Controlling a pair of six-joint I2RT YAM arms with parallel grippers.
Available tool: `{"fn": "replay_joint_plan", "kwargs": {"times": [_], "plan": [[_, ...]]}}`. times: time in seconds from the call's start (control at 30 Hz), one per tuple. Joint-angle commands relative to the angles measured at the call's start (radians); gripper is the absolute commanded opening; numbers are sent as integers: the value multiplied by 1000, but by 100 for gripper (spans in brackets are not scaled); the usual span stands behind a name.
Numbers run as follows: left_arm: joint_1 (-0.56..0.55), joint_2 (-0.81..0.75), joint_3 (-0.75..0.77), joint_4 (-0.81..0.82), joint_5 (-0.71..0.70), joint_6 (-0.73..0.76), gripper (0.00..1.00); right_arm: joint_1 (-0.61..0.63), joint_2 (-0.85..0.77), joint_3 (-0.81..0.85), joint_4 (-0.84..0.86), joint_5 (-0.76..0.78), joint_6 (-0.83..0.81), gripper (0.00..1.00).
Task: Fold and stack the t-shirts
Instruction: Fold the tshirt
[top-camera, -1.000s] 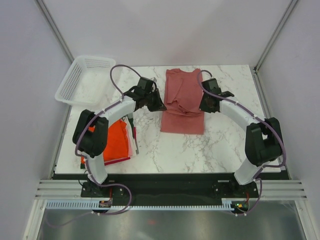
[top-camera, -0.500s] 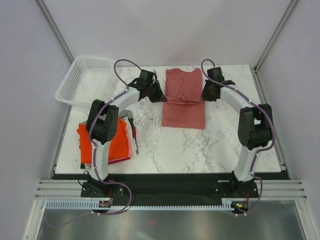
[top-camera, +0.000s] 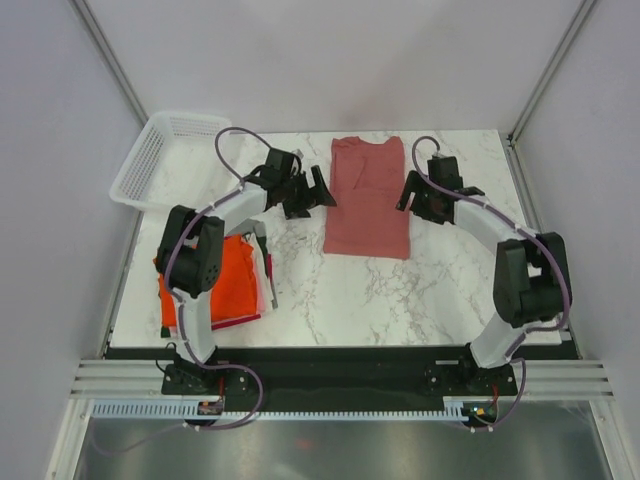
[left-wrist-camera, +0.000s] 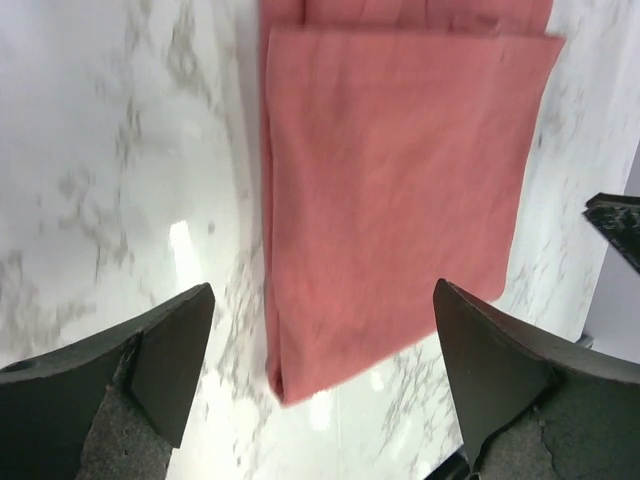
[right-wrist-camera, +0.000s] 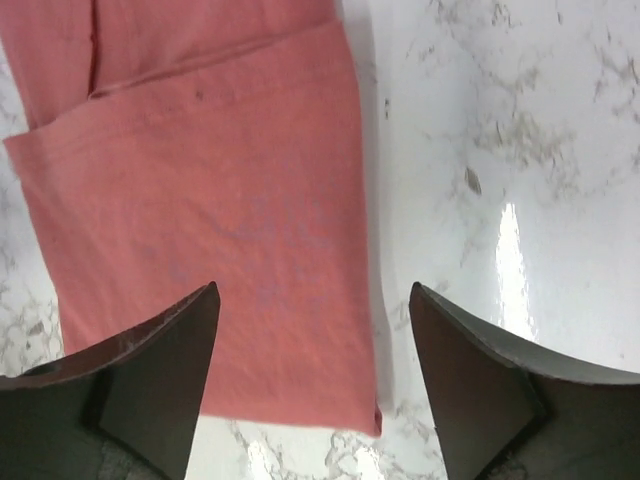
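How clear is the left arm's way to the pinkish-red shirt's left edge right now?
Probably clear, so yes: the left gripper hangs open just beside the pinkish-red shirt, its left edge showing between the fingers, with nothing lying on it.

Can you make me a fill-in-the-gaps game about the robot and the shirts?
1. Both the left pincer and the right pincer are ____.
2. The pinkish-red t-shirt lies ____ the two pincers.
3. The top shirt of the folded stack is bright ____.
4. The white basket sits at the far ____ corner of the table.
Missing words: open, between, orange, left.
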Motion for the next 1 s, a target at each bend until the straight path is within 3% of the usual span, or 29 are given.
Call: {"fn": "replay_joint_plan", "kwargs": {"times": [0.0,0.27,0.43,0.6,0.67,0.77,0.97], "plan": [[-15,-153,-132,48,5,36,97,-2,-158,-167,92,-68,-12,83],[-57,-314,-381,71,-4,85,94,-2,-366,-401,99,-116,-33,68],[-93,-352,-472,111,0,92,92,-3,-382,-456,103,-155,-62,55],[-103,-340,-511,157,25,98,75,-3,-344,-473,117,-185,-68,47],[-106,-326,-513,160,31,101,74,-2,-339,-481,132,-195,-67,46],[-112,-314,-510,165,31,108,81,-2,-321,-492,163,-209,-71,46],[-118,-272,-480,166,27,110,79,-2,-253,-482,168,-206,-71,47]]}}
